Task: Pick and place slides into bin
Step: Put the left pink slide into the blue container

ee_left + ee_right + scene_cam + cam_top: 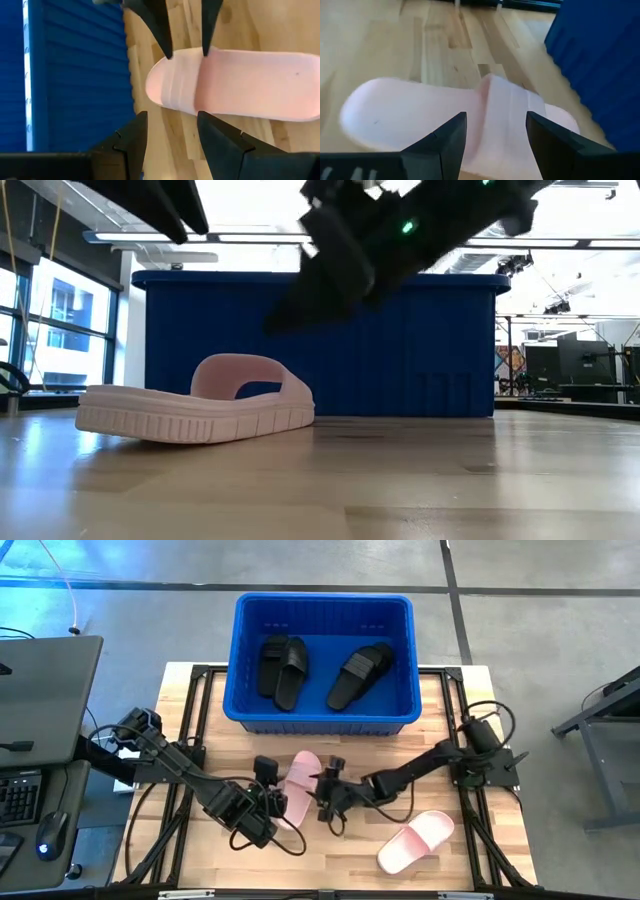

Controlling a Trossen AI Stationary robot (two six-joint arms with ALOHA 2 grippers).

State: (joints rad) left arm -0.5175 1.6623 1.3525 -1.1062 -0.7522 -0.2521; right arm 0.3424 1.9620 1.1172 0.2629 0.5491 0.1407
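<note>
Nearest the lower edge of the high view, right of centre, a pale pink open-toe slide w/ a wide strap (416,841) lies alone on the light wooden slatted table top (330,860), well apart from both arms.

Next back, centre frame: the 2nd pale pink slide (300,785) lies btwn the two grippers. The left gripper (277,802) sits at its lower-left side, fingers apart, nothing held. In the left wrist view its two dark fingers (220,145) frame the slide's end, w/ the other arm's fingertips (159,27) poking in from the top of that frame, right at the slide's edge. The right gripper (328,795) is just right of the same slide. Right wrist view shows its fingers (550,145) spread wide, strap (507,107) sitting btwn them but not pinched. Low view shows this slide flat on the wood, dark arm bodies hanging over it.

Farthest, upper centre: the big bright blue ribbed plastic crate (242,660), w/ two black slides inside, one at left (283,668), one at right (360,675).

Step in hand, as I read it: lining up a pick on the centre pink slide; blacks look binned, both pinks still out.

Next move prob. calls for one gripper only to drop over the strap and close. Both arms crowd the same slide, so the other should back off to avoid a clash. Then lift clear of the crate's thick rim before carrying it over.
</note>
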